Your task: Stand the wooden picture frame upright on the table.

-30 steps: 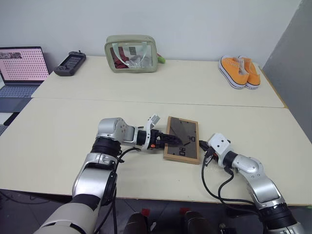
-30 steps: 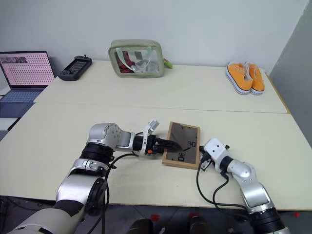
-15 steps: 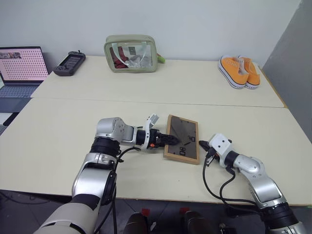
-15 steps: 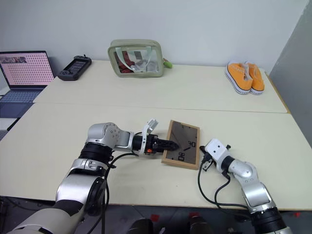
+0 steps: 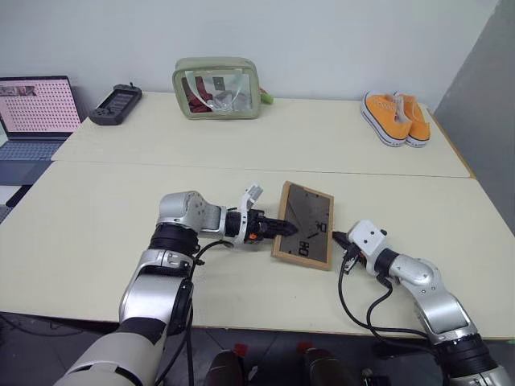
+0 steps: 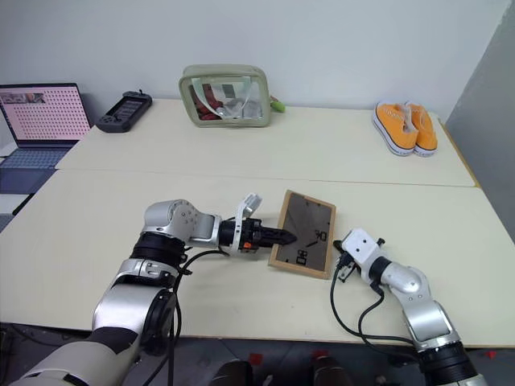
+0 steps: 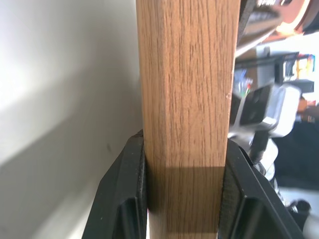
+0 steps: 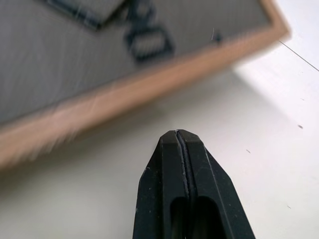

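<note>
Picture frame: wooden, dark back shown, tilted with one long edge raised off the surface, clamped at that edge by the left end effector. Right end effector: fingers pressed together, set just beside the frame's opposite edge, apart from it.

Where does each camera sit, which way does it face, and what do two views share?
Head cameras: look forward and down over the table; both arms show.
Left wrist: looks along the left gripper, shut on the picture frame.
Right wrist: looks along the shut right gripper toward the frame's grey back.
Shared: the frame.
</note>
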`<act>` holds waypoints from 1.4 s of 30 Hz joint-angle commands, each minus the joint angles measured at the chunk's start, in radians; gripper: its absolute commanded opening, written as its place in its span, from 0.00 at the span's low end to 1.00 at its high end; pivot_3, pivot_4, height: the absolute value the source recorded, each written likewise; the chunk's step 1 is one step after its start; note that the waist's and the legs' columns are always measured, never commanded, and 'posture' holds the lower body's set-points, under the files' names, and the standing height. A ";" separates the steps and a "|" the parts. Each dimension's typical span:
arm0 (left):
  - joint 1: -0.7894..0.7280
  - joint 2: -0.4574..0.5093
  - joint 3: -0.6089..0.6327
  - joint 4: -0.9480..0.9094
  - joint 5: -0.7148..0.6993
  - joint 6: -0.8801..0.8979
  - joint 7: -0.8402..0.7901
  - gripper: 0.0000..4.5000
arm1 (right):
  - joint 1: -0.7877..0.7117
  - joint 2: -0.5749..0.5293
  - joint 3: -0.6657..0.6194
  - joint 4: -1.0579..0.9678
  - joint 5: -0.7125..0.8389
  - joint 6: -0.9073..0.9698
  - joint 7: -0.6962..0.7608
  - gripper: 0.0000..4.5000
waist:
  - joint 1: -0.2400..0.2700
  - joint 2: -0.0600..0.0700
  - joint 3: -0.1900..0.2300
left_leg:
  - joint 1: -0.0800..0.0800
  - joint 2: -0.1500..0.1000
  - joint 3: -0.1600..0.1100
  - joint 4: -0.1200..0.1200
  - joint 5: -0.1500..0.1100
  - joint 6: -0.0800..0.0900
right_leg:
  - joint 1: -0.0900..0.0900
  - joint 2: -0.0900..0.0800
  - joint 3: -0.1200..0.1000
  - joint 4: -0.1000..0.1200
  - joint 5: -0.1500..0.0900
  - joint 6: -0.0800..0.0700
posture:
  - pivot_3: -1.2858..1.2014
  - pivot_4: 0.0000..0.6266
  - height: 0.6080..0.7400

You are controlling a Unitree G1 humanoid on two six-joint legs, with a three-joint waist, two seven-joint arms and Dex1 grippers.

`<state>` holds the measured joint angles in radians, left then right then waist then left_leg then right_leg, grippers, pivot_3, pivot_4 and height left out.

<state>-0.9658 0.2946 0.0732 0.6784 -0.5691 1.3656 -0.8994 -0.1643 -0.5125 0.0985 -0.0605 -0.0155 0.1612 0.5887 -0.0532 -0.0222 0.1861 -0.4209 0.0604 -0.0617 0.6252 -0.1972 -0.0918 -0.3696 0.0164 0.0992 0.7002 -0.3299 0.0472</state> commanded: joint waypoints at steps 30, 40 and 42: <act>0.204 0.122 0.071 -0.838 -0.096 -0.396 0.141 0.29 | -0.438 0.091 -0.155 -0.418 0.427 0.479 -0.139 0.58 | 0.019 0.001 0.001 | -0.004 0.001 -0.001 0.000 0.000 -0.001 | -0.004 0.000 -0.001 -0.001 0.001 0.000 | 0.52 0.24 1.00; 0.233 0.153 0.025 -0.917 -0.161 -0.357 0.120 0.29 | -0.554 0.172 -0.151 -0.347 0.502 0.498 -0.130 0.58 | 0.019 0.001 0.001 | -0.006 0.001 -0.002 -0.001 0.000 -0.001 | -0.005 0.000 -0.002 -0.001 0.001 0.000 | 0.52 0.24 1.00; 0.233 0.156 0.026 -0.910 -0.162 -0.360 0.122 0.29 | -0.563 0.177 -0.153 -0.334 0.513 0.502 -0.129 0.58 | 0.019 0.001 0.001 | -0.006 0.001 -0.002 0.000 0.000 -0.001 | -0.005 0.000 -0.002 -0.001 0.001 0.000 | 0.52 0.24 1.00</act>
<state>-0.7198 0.4487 0.1042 -0.1683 -0.6846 1.0169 -0.7535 -0.6888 -0.3375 -0.0335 -0.3920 0.4837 0.6674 0.4613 -0.0339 -0.0207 0.1874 -0.4267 0.0611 -0.0636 0.6251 -0.1969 -0.0923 -0.3743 0.0162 0.0973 0.6991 -0.3293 0.0472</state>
